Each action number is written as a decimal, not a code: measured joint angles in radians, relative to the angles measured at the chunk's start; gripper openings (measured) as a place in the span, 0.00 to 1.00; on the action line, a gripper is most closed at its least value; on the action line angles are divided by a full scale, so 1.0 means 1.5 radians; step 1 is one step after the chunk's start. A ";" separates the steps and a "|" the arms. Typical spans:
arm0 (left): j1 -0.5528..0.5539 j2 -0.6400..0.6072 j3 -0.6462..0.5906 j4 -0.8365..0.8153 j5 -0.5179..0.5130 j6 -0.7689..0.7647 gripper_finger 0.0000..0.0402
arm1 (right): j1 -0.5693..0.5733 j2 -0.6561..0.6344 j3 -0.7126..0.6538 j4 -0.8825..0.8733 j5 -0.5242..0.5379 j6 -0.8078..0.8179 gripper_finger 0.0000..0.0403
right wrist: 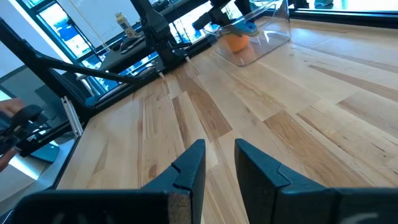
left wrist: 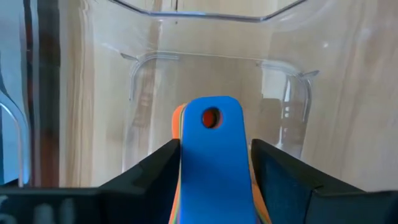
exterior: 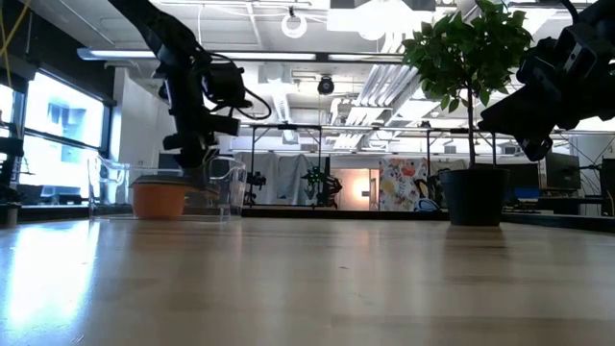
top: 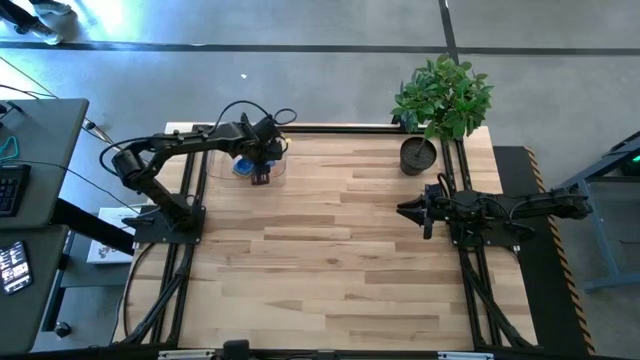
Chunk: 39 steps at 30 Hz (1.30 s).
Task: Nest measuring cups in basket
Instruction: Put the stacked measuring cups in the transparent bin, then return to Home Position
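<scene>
My left arm reaches down into the basket (top: 225,165), its gripper (left wrist: 214,163) spread open on either side of the blue cup's handle (left wrist: 214,155), stacked on the other cups inside. My right gripper (top: 413,211) waits near the plant pot (top: 418,155), fingers narrowly apart, holding nothing.

So the light wooden plank surface (top: 330,240) has a dark round plant pot (top: 418,155) sitting up around 1 o'clock, near the far edge. Growing in it, reaching over the surface corner, there's a leafy green plant (top: 443,95). Over at 9 o'clock, off the surface, a dark desk (top: 35,180) with a black keyboard (top: 8,188). Grey floor (top: 330,60) beyond at 12 o'clock.
</scene>
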 joint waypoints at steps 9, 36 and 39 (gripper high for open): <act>-0.009 -0.041 0.000 -0.016 -0.009 -0.004 0.59 | 0.000 0.000 0.000 0.000 0.000 0.000 0.19; -0.346 -0.561 -0.239 0.101 0.102 -0.391 0.60 | 0.000 0.000 0.000 0.000 0.000 0.000 0.19; -0.418 -0.620 -0.299 0.159 0.039 -0.415 0.60 | 0.000 0.000 0.000 0.000 0.000 0.000 0.19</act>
